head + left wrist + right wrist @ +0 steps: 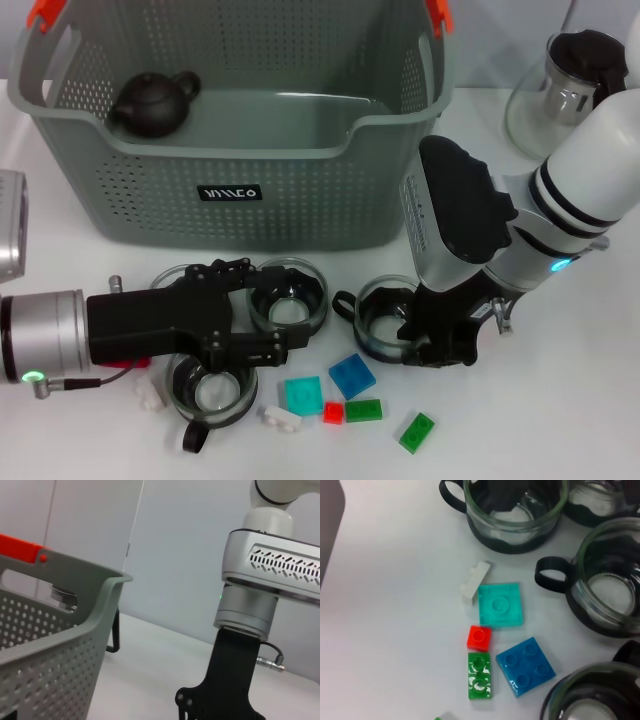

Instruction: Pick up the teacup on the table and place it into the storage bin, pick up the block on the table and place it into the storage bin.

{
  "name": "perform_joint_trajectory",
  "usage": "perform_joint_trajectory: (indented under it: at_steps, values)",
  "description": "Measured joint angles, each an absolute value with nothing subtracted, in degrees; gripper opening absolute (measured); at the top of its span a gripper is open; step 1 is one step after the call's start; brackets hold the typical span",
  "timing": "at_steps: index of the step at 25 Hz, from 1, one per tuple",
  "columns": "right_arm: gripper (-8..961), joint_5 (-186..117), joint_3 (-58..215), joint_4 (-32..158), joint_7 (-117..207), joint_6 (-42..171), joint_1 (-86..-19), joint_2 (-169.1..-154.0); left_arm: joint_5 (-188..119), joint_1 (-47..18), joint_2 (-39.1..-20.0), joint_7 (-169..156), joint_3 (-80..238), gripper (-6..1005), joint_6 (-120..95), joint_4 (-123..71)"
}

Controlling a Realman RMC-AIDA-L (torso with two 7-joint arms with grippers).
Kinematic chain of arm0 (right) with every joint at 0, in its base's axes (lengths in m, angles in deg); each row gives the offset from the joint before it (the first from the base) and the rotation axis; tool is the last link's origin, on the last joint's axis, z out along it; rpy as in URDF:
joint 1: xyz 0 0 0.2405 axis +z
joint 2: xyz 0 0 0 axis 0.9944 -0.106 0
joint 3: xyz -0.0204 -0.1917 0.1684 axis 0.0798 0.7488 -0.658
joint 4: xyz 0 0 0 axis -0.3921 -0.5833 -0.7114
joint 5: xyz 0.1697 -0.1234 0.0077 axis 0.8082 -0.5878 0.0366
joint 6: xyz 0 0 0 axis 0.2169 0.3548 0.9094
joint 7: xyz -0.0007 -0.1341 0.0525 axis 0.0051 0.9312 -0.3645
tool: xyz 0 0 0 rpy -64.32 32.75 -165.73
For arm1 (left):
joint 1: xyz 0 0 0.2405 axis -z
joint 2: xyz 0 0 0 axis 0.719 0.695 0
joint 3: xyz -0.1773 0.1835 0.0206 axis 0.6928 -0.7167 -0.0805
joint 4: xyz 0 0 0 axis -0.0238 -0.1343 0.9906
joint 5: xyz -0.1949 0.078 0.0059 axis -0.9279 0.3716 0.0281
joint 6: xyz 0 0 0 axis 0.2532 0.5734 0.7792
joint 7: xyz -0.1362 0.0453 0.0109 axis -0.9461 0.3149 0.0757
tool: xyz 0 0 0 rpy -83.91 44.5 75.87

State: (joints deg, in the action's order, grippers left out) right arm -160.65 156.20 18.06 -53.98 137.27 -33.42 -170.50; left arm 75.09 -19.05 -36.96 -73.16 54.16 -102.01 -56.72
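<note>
Standing at the back of the white tabletop (560, 420) is the large grey perforated plastic storage bin (300, 200), with orange-red handle tabs and a small black label with white letters on its front wall. A small dark brown clay teapot (152, 100) sits inside it, toward the robot's left corner.

In front of the bin, the left tool (262, 318) reaches in from the robot's left, raised well above the tabletop; its black fingers (232, 272) are spread above a clear glass teacup with a black base (288, 298). A second clear glass teacup with a black handle (208, 390) sits just below the same tool.

The right tool (442, 335) points down at the tabletop beside a third clear glass teacup (385, 315); I cannot tell how its fingers stand.

Between and in front of the cups lie plastic blocks: a teal square block (303, 393), a blue square block (352, 376), a small red block (333, 412), a green two-stud block (364, 410), another green block (417, 432) a little apart, and a white block (280, 418).

A glass teapot with a dark lid (570, 85) stands at the far right, behind the right arm.
</note>
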Motion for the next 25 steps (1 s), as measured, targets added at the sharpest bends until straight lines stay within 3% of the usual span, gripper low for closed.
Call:
perform_joint_trajectory:
  at_steps: [2, 5, 11, 25]
  values:
    - [494, -160.7, 156.2, 17.6, -54.4, 137.6, -33.4, -170.49, 75.1, -19.3, -36.96, -72.8, 54.6, 829, -102.0, -56.7]
    - [235, -160.7, 156.1, 17.1, -55.3, 138.1, -33.5, -170.50, 75.1, -19.4, -36.96, -72.7, 54.9, 829, -102.3, -56.7]
    - [51, -160.6, 156.2, 16.6, -56.6, 138.9, -33.5, -170.50, 75.1, -19.4, -36.96, -72.6, 54.9, 829, -102.7, -56.8]
    - [51, -160.2, 151.0, 5.2, -64.5, 153.7, -34.2, -169.96, 75.5, -19.6, -36.74, -72.0, 54.9, 829, -103.1, -56.8]
